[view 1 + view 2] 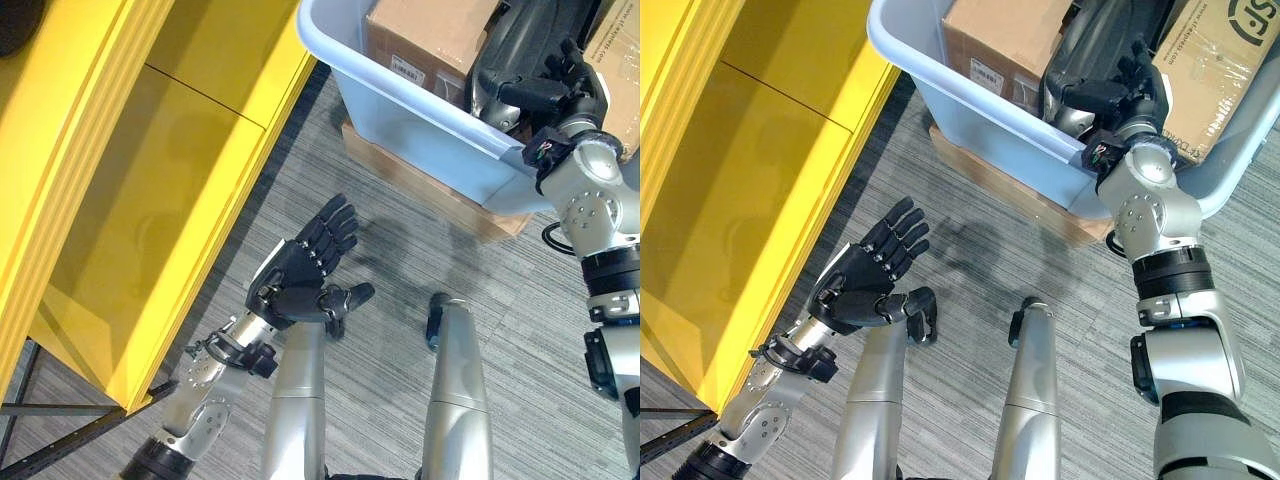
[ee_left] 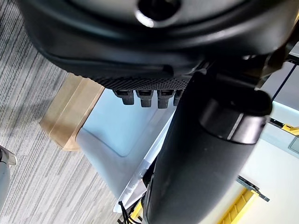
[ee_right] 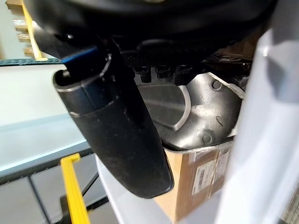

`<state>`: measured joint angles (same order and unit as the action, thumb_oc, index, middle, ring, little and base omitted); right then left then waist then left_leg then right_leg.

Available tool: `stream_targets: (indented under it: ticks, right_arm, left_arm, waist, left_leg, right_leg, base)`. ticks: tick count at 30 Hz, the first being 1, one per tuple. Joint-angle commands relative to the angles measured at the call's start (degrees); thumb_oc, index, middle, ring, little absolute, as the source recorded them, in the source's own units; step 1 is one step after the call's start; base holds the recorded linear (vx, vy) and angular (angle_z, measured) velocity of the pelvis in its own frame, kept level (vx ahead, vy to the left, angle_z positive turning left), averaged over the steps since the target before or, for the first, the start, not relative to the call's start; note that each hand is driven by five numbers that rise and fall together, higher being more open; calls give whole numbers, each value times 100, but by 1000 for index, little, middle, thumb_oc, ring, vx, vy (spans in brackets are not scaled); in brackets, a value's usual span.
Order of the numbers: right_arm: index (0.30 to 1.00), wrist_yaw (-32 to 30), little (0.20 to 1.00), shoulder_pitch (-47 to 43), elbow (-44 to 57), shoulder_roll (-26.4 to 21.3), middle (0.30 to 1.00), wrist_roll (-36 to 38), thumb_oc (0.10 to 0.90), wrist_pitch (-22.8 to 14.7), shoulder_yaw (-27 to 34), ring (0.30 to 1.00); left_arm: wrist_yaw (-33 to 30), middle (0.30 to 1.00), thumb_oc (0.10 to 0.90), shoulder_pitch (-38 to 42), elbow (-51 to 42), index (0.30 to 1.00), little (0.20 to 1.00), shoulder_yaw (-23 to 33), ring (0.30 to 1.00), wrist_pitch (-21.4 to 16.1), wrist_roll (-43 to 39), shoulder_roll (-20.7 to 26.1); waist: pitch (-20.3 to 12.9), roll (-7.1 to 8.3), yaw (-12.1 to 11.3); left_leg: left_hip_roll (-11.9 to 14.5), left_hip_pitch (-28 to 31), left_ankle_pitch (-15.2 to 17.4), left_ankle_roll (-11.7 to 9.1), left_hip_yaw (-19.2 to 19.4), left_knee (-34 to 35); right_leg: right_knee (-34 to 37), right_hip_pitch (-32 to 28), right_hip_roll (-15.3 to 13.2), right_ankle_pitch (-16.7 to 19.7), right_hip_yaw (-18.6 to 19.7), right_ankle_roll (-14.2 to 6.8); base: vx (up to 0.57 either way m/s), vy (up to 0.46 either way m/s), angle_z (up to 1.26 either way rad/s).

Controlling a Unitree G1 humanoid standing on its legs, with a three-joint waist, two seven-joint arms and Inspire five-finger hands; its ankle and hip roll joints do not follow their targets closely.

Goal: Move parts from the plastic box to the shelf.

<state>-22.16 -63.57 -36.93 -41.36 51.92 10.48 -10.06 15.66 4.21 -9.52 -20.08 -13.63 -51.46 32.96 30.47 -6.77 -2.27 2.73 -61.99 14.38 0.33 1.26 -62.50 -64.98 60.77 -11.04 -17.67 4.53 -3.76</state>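
1. The right hand is reaching into the plastic box, fingers extended and relaxed over a metal part, not yet gripping
2. Curl the fingers fully round the part before lifting it clear of the box rim
3. The left hand is hovering open, holding nothing, between box and yellow shelf
4. The part is showing grey cast metal with bolt holes, lying beside a cardboard carton inside the box

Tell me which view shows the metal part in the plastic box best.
The right wrist view: the silver metal part sits close up past the right hand, bolt holes visible, beside a cardboard box. In both eye views the hand partly covers it inside the plastic box. The left wrist view shows the box's outer wall.
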Motion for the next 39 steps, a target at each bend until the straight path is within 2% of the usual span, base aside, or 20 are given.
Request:
stream_targets:
  ticks: [1, 2, 5, 6, 11, 14, 20, 24, 27, 30, 32, 36, 37, 38, 39]
  right_arm:
    - [1000, 6, 1000, -599, -563, -771, 1000, -316, 900, -428, -114, 1000]
    - [1000, -42, 1000, -749, -666, -917, 1000, -866, 900, -426, -215, 1000]
    - [1000, -65, 1000, -1042, -749, -1193, 1000, -1558, 900, -341, -513, 1000]
    - [1000, -23, 1000, -1274, -781, -1366, 1000, -2091, 900, -204, -777, 1000]
    - [1000, 217, 1000, -1761, -785, -1721, 1000, -2419, 900, 47, -1415, 1000]
    - [1000, 219, 1000, -1902, -825, -1794, 1000, -2608, 900, 149, -1595, 1000]
    - [1000, 462, 1000, -2291, -1048, -2069, 1000, -3805, 900, 274, -2211, 1000]
    - [1000, 648, 1000, -2416, -1167, -2232, 1000, -4105, 900, 407, -2558, 1000]
    - [1000, 910, 1000, -2543, -1249, -2439, 1000, -4248, 900, 767, -2820, 1000]
    - [1000, 1059, 1000, -2603, -1448, -2612, 1000, -4387, 900, 851, -2996, 1000]
    - [1000, 1220, 1000, -2610, -1519, -2678, 1000, -4910, 900, 871, -3068, 1000]
    - [1000, 1276, 1000, -2589, -1614, -2823, 1000, -4690, 900, 837, -3217, 1000]
    - [1000, 1432, 1000, -2554, -1595, -2888, 1000, -5288, 900, 905, -3224, 1000]
    - [1000, 1479, 1000, -2535, -1673, -3002, 1000, -5307, 900, 863, -3372, 1000]
    - [1000, 1464, 1000, -2543, -1688, -3008, 1000, -5626, 900, 851, -3442, 1000]
  left_arm:
    - [45, 1000, 900, 147, -822, 1000, 1000, 88, 1000, -345, -149, 143]
    - [20, 1000, 900, 149, -882, 1000, 1000, 107, 1000, -311, -156, 212]
    - [-33, 1000, 900, 120, -943, 1000, 1000, 144, 1000, -272, -183, 302]
    - [-46, 1000, 900, 114, -977, 1000, 1000, 180, 1000, -236, -241, 359]
    - [34, 1000, 900, 17, -1002, 1000, 1000, 242, 1000, -201, -271, 491]
    - [132, 1000, 900, -60, -1008, 1000, 1000, 304, 1000, -185, -276, 553]
    - [355, 1000, 900, -231, -950, 1000, 1000, 467, 1000, -292, -271, 742]
    - [502, 1000, 900, -320, -886, 1000, 1000, 571, 1000, -286, -277, 815]
    - [741, 1000, 900, -449, -874, 1000, 1000, 685, 1000, -229, -224, 863]
    - [830, 1000, 900, -546, -889, 1000, 1000, 785, 1000, -171, -235, 906]
    - [898, 1000, 900, -558, -867, 1000, 1000, 814, 1000, -137, -233, 925]
    - [893, 1000, 900, -562, -847, 1000, 1000, 832, 1000, -63, -163, 957]
    - [959, 1000, 900, -559, -864, 1000, 1000, 849, 1000, 5, -178, 992]
    - [996, 1000, 900, -584, -822, 1000, 1000, 861, 1000, 14, -123, 1013]
    - [1021, 1000, 900, -568, -811, 1000, 1000, 828, 1000, 22, -101, 1021]
  waist:
    - [-68, -64, -101]
    - [-68, -62, -121]
    - [-68, -53, -165]
    - [-68, -38, -198]
    - [-68, 17, -257]
    - [-68, 40, -286]
    - [-68, 119, -392]
    - [-68, 197, -441]
    - [-68, 318, -476]
    - [-68, 429, -490]
    - [-68, 485, -498]
    - [-68, 579, -501]
    - [-68, 632, -499]
    - [-68, 689, -512]
    - [-68, 722, -513]
  left_leg:
    - [-46, 638, 1398, 375, 62, -255]
    - [-56, 638, 1398, 384, 48, -259]
    - [-63, 648, 1370, 372, 30, -223]
    - [-66, 643, 1354, 373, 11, -210]
    - [-25, 644, 1255, 342, -30, -103]
    - [1, 697, 1189, 326, -47, 2]
    - [74, 885, 923, 242, -112, 459]
    - [145, 999, 756, 183, -157, 709]
    - [251, 1177, 565, 95, -221, 1019]
    - [349, 1377, 412, 19, -253, 1277]
    - [406, 1466, 326, -15, -267, 1414]
    - [514, 1621, 177, -51, -303, 1651]
    - [571, 1724, 99, -83, -313, 1800]
    - [657, 1860, -44, -131, -286, 2037]
    - [703, 1934, -123, -159, -283, 2174]
  right_leg:
    - [37, -422, -3, -414, -386, 412]
    - [34, -436, -13, -413, -405, 406]
    - [58, -474, -21, -403, -434, 401]
    - [61, -489, -35, -400, -456, 400]
    - [121, -554, -63, -375, -550, 410]
    - [161, -629, -70, -378, -597, 431]
    - [373, -916, -70, -362, -749, 475]
    - [490, -1086, -59, -350, -846, 505]
    - [655, -1331, -32, -347, -977, 554]
    - [805, -1570, 7, -343, -1088, 587]
    - [872, -1664, 18, -333, -1135, 595]
    - [1006, -1824, 38, -297, -1199, 602]
    - [1096, -1930, 54, -287, -1223, 598]
    - [1227, -2059, 79, -255, -1281, 587]
    - [1284, -2108, 92, -240, -1299, 581]
  base:
    - [45, -26, -2]
    - [30, -23, -2]
    - [30, -47, 7]
    - [22, -59, 9]
    - [13, -84, 3]
    - [17, -101, 3]
    - [13, -127, 7]
    - [13, -158, 7]
    - [15, -181, 7]
    - [26, -175, 13]
    - [26, -135, 4]
    - [27, -133, 0]
    - [34, -193, 6]
    - [39, -251, 10]
    - [24, -204, 7]
